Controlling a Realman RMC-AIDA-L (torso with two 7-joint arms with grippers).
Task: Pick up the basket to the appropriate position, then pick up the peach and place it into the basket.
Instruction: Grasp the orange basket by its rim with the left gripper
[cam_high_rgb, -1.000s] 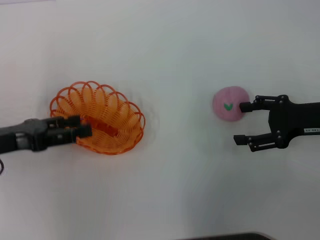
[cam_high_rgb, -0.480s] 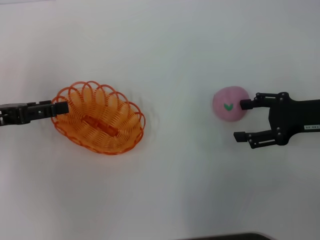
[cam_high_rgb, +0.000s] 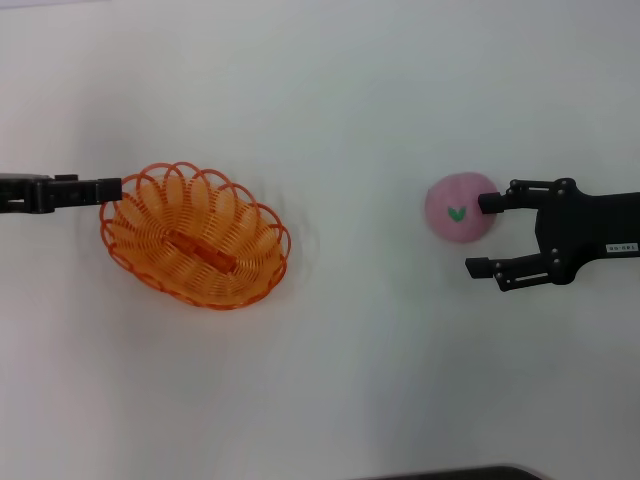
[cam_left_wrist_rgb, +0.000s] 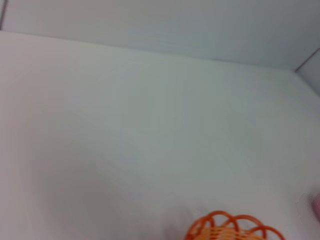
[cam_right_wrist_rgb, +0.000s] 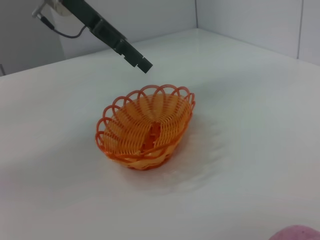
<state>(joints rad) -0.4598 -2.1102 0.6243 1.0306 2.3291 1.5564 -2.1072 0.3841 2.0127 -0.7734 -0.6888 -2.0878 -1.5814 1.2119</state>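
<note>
The white table surface (cam_high_rgb: 350, 380) carries every object. The shallow oval orange wire basket with a looped, scalloped rim (cam_high_rgb: 195, 236) sits flat on it, free of any grip, a flat orange strip lying along its bottom; it serves here as the landmark, and its placement appears unfinished, so the basket step is judged to be the one in hand. The black right gripper (cam_high_rgb: 488, 235) lies well apart from the basket, on the robot's right, its two fingers spread wide; the far finger touches the side of the peach facing away from the basket while the near finger stands clear of it, so the fruit is not yet enclosed and the approach seems off-centre. A small white label on this gripper's body bears print too small to read. The slim black left gripper (cam_high_rgb: 112, 187) hovers at the basket's rim on the side away from the peach; whether its fingers are parted or closed cannot be told. The small round soft pink peach with a green leaf mark (cam_high_rgb: 458, 207) rests on the table, well apart from the basket.
</note>
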